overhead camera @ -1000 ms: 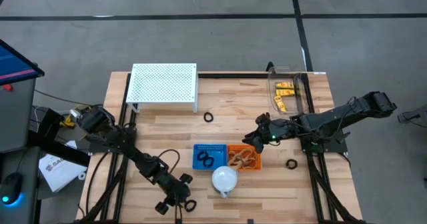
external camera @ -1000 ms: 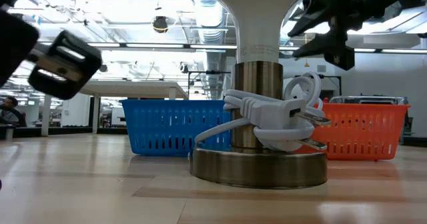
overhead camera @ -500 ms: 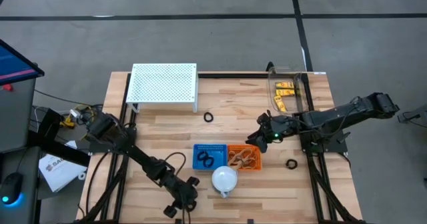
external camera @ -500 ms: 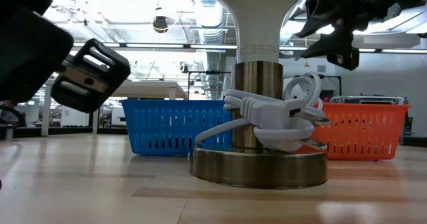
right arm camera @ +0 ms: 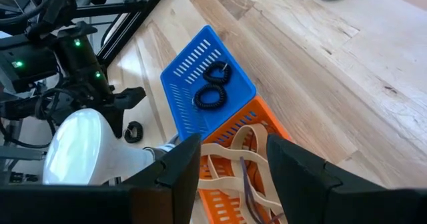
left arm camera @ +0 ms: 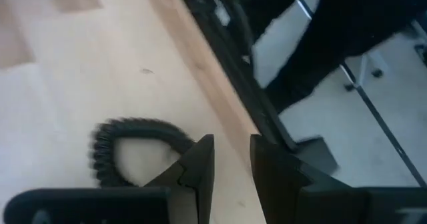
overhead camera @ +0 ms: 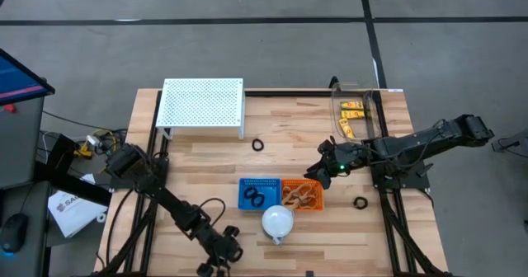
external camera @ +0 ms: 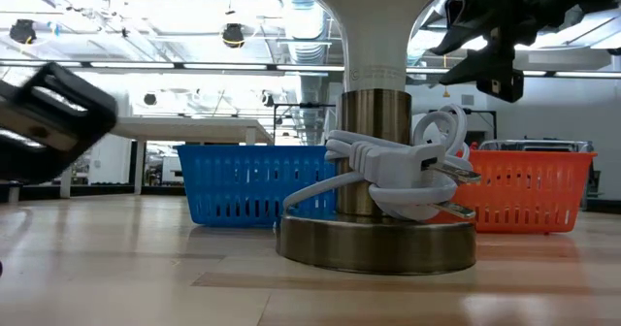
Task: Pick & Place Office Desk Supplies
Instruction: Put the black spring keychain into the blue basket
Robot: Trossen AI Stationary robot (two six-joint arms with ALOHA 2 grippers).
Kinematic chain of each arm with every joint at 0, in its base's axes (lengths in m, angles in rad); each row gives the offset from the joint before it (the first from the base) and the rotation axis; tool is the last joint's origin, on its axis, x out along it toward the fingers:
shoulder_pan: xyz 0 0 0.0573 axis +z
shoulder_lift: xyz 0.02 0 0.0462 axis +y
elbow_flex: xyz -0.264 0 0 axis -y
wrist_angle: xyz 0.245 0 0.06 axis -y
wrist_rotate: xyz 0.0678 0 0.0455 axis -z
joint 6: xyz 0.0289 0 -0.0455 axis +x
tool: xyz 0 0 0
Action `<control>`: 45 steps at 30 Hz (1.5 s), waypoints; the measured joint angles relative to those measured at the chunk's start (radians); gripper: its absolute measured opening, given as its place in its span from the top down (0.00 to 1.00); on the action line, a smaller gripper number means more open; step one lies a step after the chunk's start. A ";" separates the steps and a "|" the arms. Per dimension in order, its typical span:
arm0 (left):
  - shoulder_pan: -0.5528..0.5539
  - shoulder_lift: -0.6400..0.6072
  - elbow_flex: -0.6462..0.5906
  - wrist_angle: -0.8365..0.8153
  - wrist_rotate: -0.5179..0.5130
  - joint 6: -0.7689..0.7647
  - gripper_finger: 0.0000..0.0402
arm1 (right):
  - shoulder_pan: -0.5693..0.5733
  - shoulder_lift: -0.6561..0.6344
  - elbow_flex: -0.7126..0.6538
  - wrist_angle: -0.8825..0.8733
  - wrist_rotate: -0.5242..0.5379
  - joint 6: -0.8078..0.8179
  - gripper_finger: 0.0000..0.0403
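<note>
Office supplies sorted on the table point(overhead camera: 206, 149) by bin: yellow clips point(overhead camera: 351, 116) in the clear tray point(overhead camera: 340, 96) at the far right edge, two black rings point(overhead camera: 253, 198) in the blue basket point(overhead camera: 244, 185), tan rubber bands point(overhead camera: 300, 196) in the orange basket point(overhead camera: 318, 203) touching it. Loose black rings near the white rack point(overhead camera: 258, 144), right of the baskets point(overhead camera: 360, 202), and at the near edge point(left arm camera: 127, 144) just beside the left gripper point(left arm camera: 231, 159), fingers slightly parted, gripping nothing. Right gripper point(right arm camera: 230, 159) spread empty above the orange basket.
</note>
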 joint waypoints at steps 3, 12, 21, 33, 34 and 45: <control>0.006 0.000 0.000 0.001 -0.016 -0.002 0.78 | 0.000 0.000 0.000 0.001 0.000 0.000 0.58; 0.001 0.007 0.000 -0.004 -0.040 -0.002 0.76 | 0.000 0.000 0.000 0.001 0.000 0.000 0.58; 0.003 0.060 0.003 0.064 -0.044 -0.039 0.56 | 0.013 0.000 0.000 -0.002 0.000 0.004 0.58; 0.003 0.110 0.002 0.070 -0.097 -0.158 0.74 | 0.034 0.000 0.000 -0.007 0.002 0.019 0.58; 0.006 0.110 0.002 0.070 -0.101 -0.164 0.77 | 0.034 0.000 0.000 -0.007 0.002 0.019 0.58; 0.031 0.106 0.000 0.067 -0.061 -0.192 0.97 | 0.034 0.000 0.000 -0.006 0.003 0.024 0.58</control>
